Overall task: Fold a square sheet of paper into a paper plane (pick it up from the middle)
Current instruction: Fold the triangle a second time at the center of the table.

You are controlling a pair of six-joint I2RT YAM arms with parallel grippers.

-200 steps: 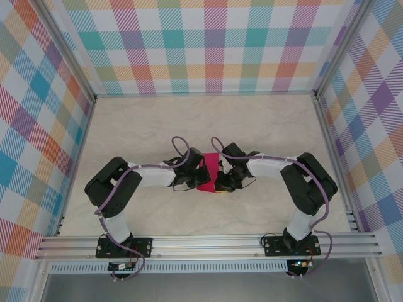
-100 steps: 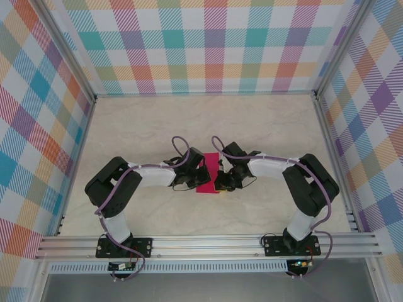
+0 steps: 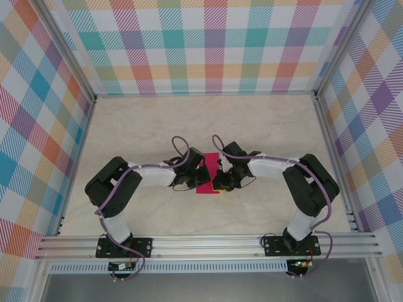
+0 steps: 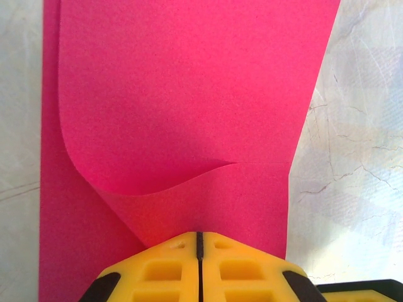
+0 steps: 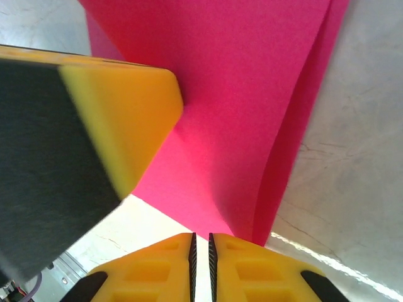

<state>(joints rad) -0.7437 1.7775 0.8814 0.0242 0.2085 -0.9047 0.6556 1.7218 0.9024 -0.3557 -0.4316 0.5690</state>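
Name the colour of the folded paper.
The paper is magenta-pink; clearest in the left wrist view.

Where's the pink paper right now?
In the top view, the pink paper lies in the middle of the table, between the left tool and the right tool. The left tool presses down on it.

The left arm (image 3: 148, 175) and right arm (image 3: 277, 165) have black joints, white links and looping purple cables (image 3: 179, 143). Their black base plates (image 3: 124, 245) are apparently bolted. The yellow fingers (image 4: 157, 270) carry rectangular pockets and black flanks.
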